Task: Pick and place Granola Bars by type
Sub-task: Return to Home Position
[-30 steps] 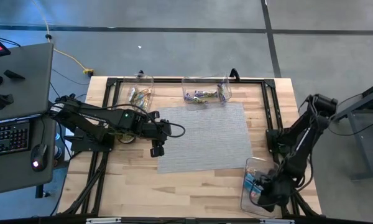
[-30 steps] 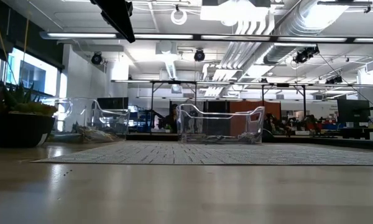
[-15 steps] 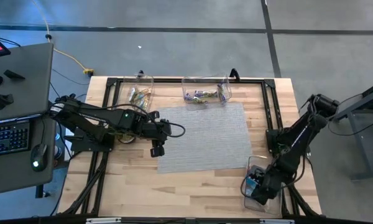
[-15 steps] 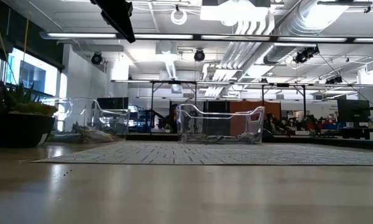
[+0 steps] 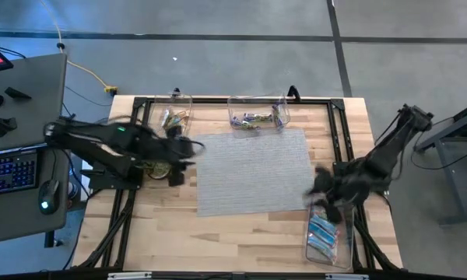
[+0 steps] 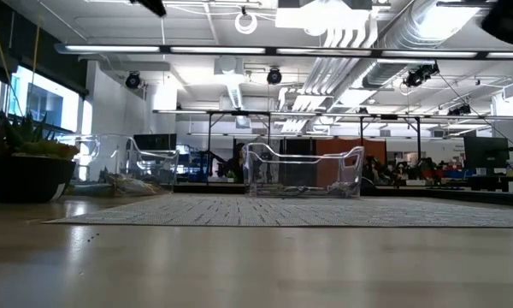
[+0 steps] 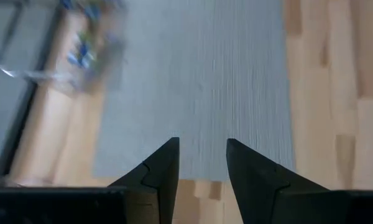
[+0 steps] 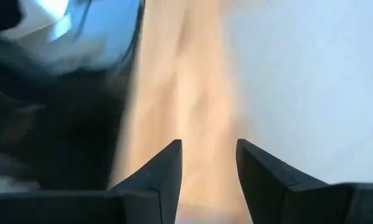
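Note:
Granola bars lie sorted in three clear bins: brown ones (image 5: 173, 119) in the far-left bin (image 5: 177, 102), purple and green ones (image 5: 253, 120) in the far-middle bin (image 5: 258, 101), blue ones (image 5: 324, 231) in the near-right bin (image 5: 328, 250). My left gripper (image 5: 188, 147) is open and empty at the left edge of the grey mat (image 5: 257, 171); its fingers (image 7: 202, 165) face across the mat. My right gripper (image 5: 319, 187) is open and empty, blurred, over the mat's near right corner, just beyond the blue bars' bin; its fingers (image 8: 208, 168) hold nothing.
A dark pot with a green plant (image 6: 26, 167) stands at the table's left side. The low view shows the far bins (image 6: 303, 171) standing behind the mat (image 6: 282, 210). Black frame rails (image 5: 124, 225) run along the table's edges. A keyboard and mouse (image 5: 15, 175) sit on a desk to the left.
My right gripper has risen out of the near-right bin and swung toward the far edge and the mat's near right corner; the blue bars stay in the bin. My left gripper has pulled back toward the table's left and far edges.

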Tool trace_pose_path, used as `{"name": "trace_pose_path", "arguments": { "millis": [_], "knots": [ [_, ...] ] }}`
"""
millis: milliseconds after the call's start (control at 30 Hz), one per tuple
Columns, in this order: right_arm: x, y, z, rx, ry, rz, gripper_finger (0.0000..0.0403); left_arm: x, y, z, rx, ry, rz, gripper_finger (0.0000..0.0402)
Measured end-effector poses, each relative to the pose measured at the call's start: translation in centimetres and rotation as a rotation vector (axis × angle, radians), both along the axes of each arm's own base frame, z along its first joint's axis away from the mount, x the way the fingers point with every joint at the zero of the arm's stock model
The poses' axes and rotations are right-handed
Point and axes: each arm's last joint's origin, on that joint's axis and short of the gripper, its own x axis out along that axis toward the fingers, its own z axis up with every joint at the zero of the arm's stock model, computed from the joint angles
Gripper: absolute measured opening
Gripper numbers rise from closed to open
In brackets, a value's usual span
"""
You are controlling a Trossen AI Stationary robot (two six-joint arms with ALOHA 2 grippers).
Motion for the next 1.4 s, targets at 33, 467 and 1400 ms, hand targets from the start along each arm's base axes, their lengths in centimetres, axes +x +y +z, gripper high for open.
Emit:
{"name": "trace_pose_path", "arguments": {
  "millis": [33, 467, 1400],
  "knots": [
    [-0.2, -0.9, 0.8, -0.126, -0.117, 0.003, 0.0134, -0.9, 0.2, 0.7, 0.007, -0.036, -0.006, 0.0127],
    [-4.2, -6.8, 5.3, -0.598, -0.577, -0.169, 0.0134, -8.1, 1.7, -2.5, 0.131, -0.431, -0.392, 0.0127],
    [-6.0, -7.9, -5.8, -0.527, -0.997, -0.068, 0.0134, -12.4, 5.0, -13.1, 0.103, -0.886, -0.316, 0.0127]
  ]
}}
